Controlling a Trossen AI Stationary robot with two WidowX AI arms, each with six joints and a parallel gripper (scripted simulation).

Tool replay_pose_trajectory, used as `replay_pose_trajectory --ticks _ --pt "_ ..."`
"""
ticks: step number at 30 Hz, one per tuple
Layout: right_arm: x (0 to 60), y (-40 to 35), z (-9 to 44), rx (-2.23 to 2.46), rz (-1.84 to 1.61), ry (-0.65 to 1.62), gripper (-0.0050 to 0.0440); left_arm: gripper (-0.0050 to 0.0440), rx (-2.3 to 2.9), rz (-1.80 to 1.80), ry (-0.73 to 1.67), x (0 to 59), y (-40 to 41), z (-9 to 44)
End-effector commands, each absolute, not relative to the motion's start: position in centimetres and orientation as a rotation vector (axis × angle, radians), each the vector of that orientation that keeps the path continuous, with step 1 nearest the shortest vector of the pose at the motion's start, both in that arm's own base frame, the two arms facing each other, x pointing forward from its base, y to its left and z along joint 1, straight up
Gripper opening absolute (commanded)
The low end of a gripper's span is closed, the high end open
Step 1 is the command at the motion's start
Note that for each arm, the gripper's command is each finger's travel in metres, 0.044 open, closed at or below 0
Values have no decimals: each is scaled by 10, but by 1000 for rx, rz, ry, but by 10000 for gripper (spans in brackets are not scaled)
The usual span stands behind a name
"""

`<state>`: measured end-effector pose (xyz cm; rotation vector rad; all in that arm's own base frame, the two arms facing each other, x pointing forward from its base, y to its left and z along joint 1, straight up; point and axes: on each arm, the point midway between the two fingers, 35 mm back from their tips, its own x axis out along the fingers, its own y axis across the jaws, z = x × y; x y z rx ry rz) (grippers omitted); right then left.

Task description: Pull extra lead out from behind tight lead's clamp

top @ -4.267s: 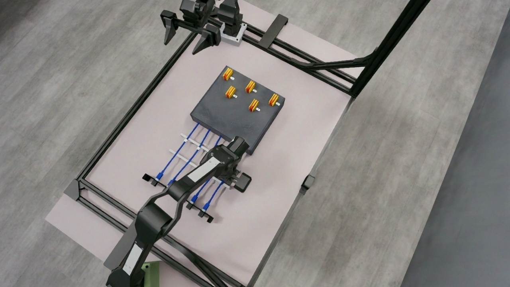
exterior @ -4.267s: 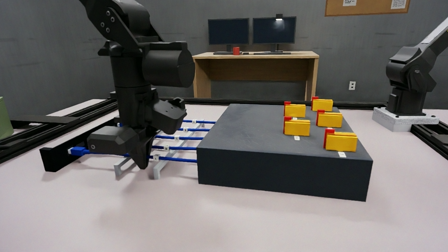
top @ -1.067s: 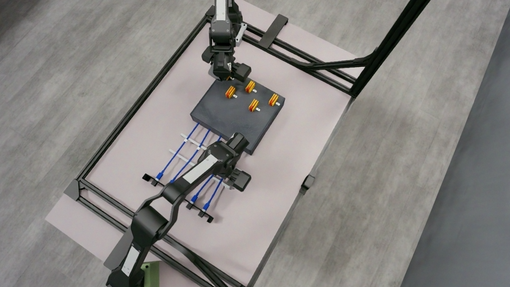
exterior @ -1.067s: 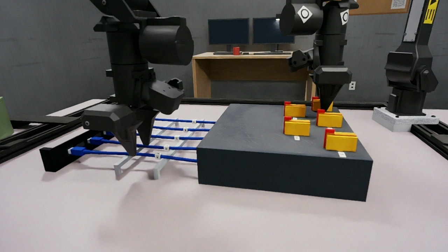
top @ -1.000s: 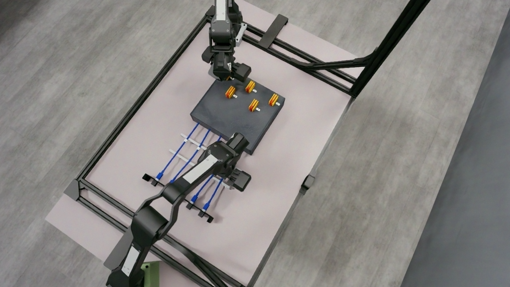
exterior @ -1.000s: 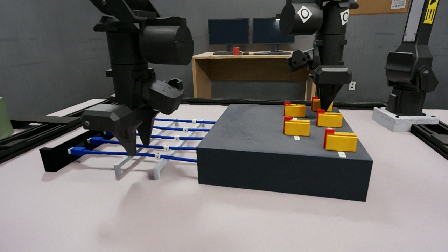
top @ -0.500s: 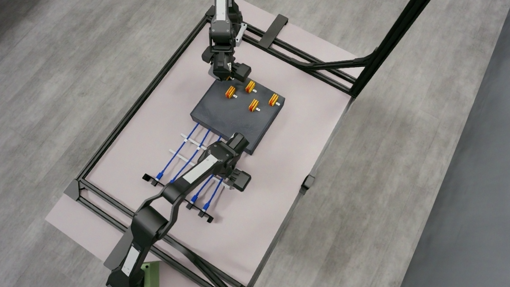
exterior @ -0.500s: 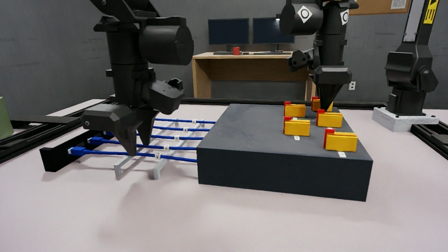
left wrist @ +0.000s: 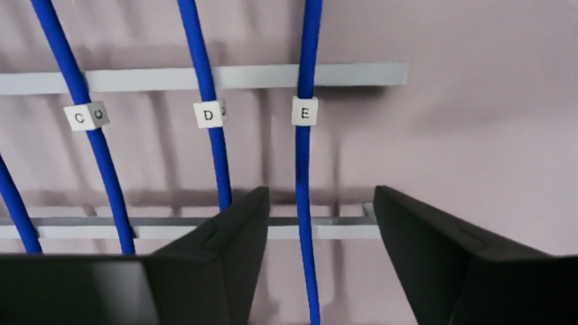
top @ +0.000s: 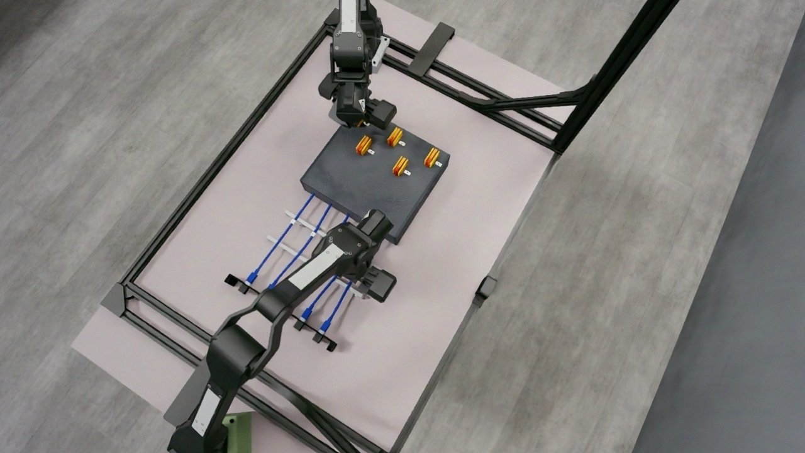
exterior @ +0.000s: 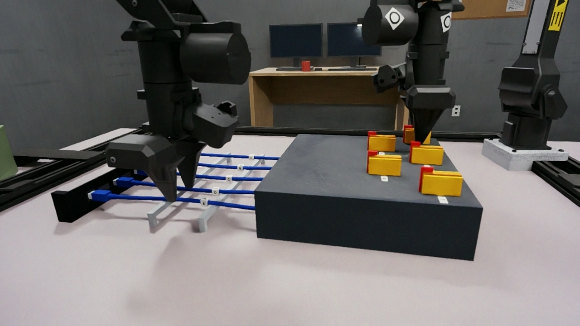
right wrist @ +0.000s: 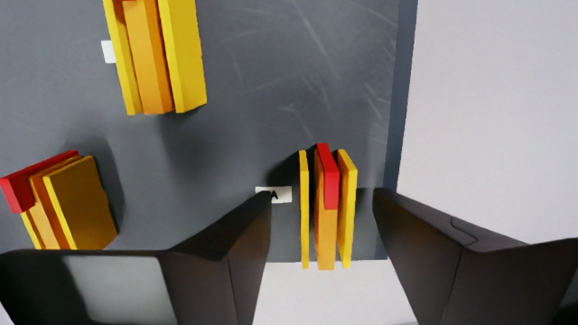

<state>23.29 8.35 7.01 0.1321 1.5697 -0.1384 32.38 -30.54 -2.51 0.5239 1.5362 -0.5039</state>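
Over bench (top: 450,225) (exterior: 121,283), L hand (left wrist: 321,191) open, astride lead E (left wrist: 302,171), which runs lengthwise between fingers, across both gray rails (left wrist: 361,74). R hand (right wrist: 321,191) open, astride handle A (right wrist: 330,190).
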Motion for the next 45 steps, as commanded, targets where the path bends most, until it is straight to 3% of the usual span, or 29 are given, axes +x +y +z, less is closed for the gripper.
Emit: replay_pose_trajectory --ticks 1,32,33,45 --pt "233 83 71 141 -141 1566 209 209 512 -512 1509 328 -309 -14" --pt "233 83 71 141 -141 1566 209 209 512 -512 1509 328 -309 -14" --pt "236 85 75 139 -131 1551 -50 209 512 -512 1509 327 -309 -14" --pt "236 85 75 139 -131 1551 -50 209 512 -512 1509 327 -309 -14"
